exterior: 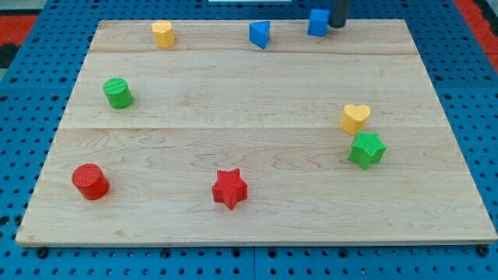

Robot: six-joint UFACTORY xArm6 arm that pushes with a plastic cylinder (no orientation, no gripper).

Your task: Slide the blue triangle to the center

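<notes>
No jaws: rod only. My tip (pixel 338 26) touching blue cube (pixel 317 22), view's top; blue triangle (pixel 260 34) near, unpushed, far from counter (pixel 257 148) centre.

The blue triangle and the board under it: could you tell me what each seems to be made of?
The blue triangle looks like moulded or printed plastic: one flat, even colour, matte faces, crisp edges. The board looks like pale, smooth-finished wood, with visible grain and seams between planks. My tip is at the view's top, right of the blue cube.
</notes>
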